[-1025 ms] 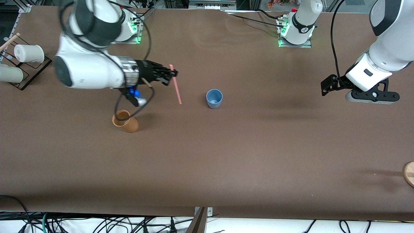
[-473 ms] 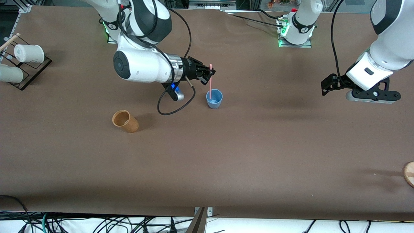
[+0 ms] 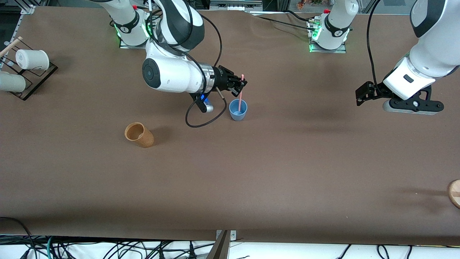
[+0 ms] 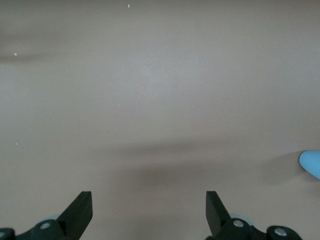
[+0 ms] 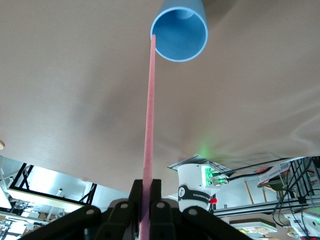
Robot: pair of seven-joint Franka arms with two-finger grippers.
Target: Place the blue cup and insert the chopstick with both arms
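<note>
The blue cup [image 3: 238, 110] stands upright mid-table, open end up. My right gripper [image 3: 240, 85] is over it, shut on the pink chopstick [image 3: 240, 93], which hangs nearly upright with its lower end at the cup's mouth. In the right wrist view the chopstick [image 5: 149, 120] runs from the shut fingers [image 5: 135, 197] to the rim of the cup [image 5: 180, 31]. My left gripper [image 3: 413, 107] waits above the table at the left arm's end, open and empty. In the left wrist view the gripper [image 4: 148, 205] has only bare table between its fingers, and an edge of the cup [image 4: 312, 162] shows.
A tan cup [image 3: 139, 135] stands nearer the front camera, toward the right arm's end. A black rack with white cups [image 3: 30, 59] is at that end's edge. A wooden disc [image 3: 455, 193] lies at the left arm's end.
My right arm has swung from above the tan cup to the blue cup, carrying the chopstick. The chopstick now stands nearly upright at the cup's mouth. The left arm has barely moved.
</note>
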